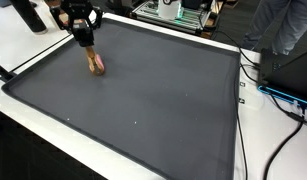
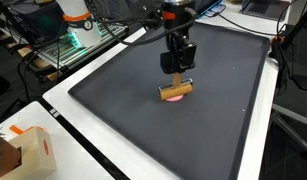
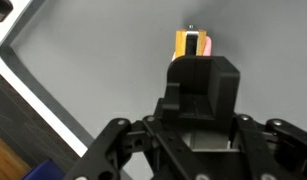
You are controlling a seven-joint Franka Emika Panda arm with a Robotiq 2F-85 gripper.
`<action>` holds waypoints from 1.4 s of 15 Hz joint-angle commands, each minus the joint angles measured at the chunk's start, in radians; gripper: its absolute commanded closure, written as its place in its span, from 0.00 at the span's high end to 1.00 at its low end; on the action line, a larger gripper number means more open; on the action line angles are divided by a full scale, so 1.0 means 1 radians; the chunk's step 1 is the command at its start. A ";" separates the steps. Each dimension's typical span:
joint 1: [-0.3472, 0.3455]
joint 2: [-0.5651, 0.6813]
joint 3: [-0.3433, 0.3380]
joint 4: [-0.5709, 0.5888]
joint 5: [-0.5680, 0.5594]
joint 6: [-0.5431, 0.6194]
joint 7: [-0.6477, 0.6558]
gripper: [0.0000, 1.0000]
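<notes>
Gripper (image 2: 177, 70) hangs just over the mat, fingers drawn together as far as the wrist view shows, clasping a wooden roller by its handle. Directly beneath is the small wooden roller (image 2: 175, 92) with a pink piece against it, its handle held in the gripper. Around the mat runs the white table (image 1: 33, 130).

A big dark gray mat (image 2: 233, 110) lies flat under the pincer (image 2: 177, 72) and spreads out all around it. The mat sits on a white table (image 2: 93, 145). Far from the pincer, near the table's corner, is a small cardboard box (image 2: 33, 150). Cables (image 1: 249, 68) lie on the table, way across the mat from the pincer.
</notes>
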 commanded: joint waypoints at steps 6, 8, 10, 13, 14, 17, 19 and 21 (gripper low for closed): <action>-0.015 0.046 0.018 0.060 0.012 -0.255 -0.054 0.24; -0.012 0.050 0.018 0.070 0.009 -0.298 -0.069 0.24; -0.003 0.054 0.014 0.073 -0.018 -0.321 -0.058 0.24; 0.007 0.056 0.009 0.071 -0.055 -0.319 -0.039 0.24; 0.008 0.055 0.008 0.068 -0.064 -0.294 -0.036 0.24; 0.007 0.045 0.009 0.057 -0.074 -0.215 -0.028 0.24; 0.005 0.044 0.010 0.055 -0.074 -0.202 -0.034 0.24; 0.015 0.049 -0.004 0.055 -0.126 -0.216 -0.013 0.24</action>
